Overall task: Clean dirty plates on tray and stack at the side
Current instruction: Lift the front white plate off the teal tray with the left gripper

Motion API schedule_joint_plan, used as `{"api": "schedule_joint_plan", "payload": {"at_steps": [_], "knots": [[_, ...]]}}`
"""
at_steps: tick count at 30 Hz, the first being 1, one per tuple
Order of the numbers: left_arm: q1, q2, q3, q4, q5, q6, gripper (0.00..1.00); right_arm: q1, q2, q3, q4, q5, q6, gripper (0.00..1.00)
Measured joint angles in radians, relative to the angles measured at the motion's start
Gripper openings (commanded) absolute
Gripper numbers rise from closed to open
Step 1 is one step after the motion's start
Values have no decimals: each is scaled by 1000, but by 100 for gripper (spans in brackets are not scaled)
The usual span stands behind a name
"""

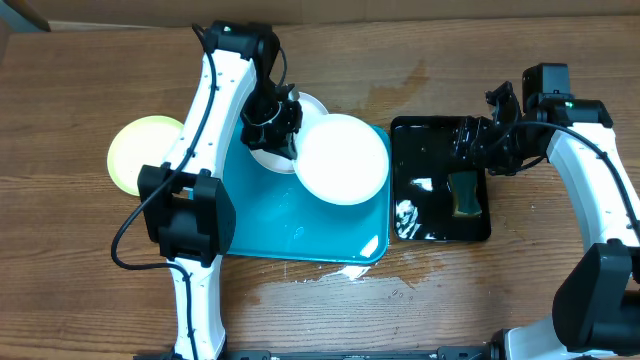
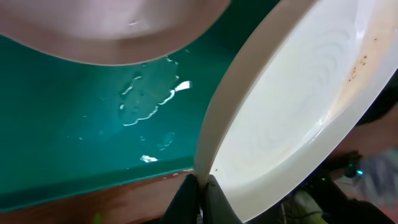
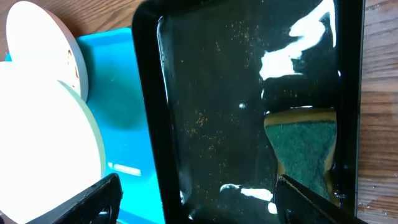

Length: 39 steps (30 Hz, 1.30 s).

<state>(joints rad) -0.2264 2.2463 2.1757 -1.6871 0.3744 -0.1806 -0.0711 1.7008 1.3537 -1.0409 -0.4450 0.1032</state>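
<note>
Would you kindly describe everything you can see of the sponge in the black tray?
The sponge is a waisted block with its dark green scouring face up and a yellow foam layer showing along one edge. It lies flat on the wet floor of the glossy black tray, close to one side wall. The open right gripper hangs over it. One finger crosses the sponge's end, but they do not touch.

No readable txt, brand, no. or sign in any view. Turquoise tray [image 1: 300,235], black tray [image 1: 432,150], white plate [image 1: 342,160] & sponge [image 1: 465,195] show plain surfaces w/o print; anything finer is too small or blurred to make out.
</note>
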Motion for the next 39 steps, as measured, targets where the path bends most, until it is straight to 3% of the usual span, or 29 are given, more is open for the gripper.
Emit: {"api": "schedule_joint_plan", "payload": {"at_steps": [19,39], "knots": [[6,0,-125,0,-141,50,4,0,0,0,-7,5,0,80],[20,0,-84,0,-215,79,4,0,0,0,-7,19,0,80]]}}
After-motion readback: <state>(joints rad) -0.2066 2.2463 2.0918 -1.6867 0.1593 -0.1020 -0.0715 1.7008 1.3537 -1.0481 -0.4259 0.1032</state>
